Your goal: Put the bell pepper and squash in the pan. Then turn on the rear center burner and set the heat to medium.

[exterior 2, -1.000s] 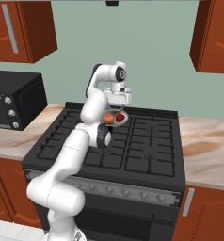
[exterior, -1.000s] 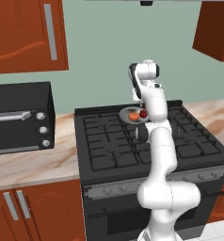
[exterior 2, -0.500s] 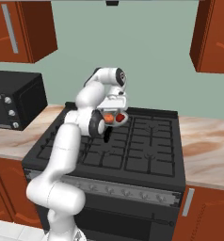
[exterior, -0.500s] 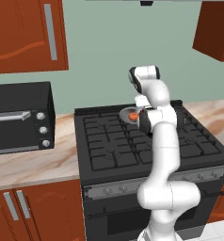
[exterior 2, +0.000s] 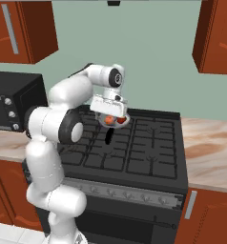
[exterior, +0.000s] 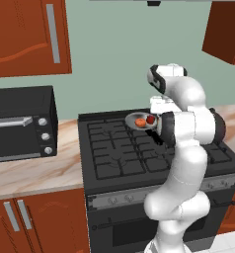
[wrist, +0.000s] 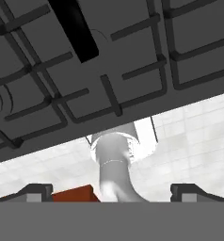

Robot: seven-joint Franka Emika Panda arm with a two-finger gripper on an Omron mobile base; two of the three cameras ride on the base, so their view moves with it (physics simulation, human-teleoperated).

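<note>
— Where are the vegetables?
— Pepper [exterior: 150, 119] and squash [exterior: 140, 122] sit in the pan [exterior: 134, 117], frame centre, on the range's [exterior: 114, 158] rear grates.
— And the claw [wrist: 111, 189]?
— Spread wide, empty, above the grates.

Even flat rendered light, soft shadows, no glare, slightly blurry

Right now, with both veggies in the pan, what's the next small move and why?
Probably lift the open gripper clear of the pan and swing it toward the range's front knobs. The bell pepper and squash already sit in the pan and nothing is held, so the burner is what remains.
</note>
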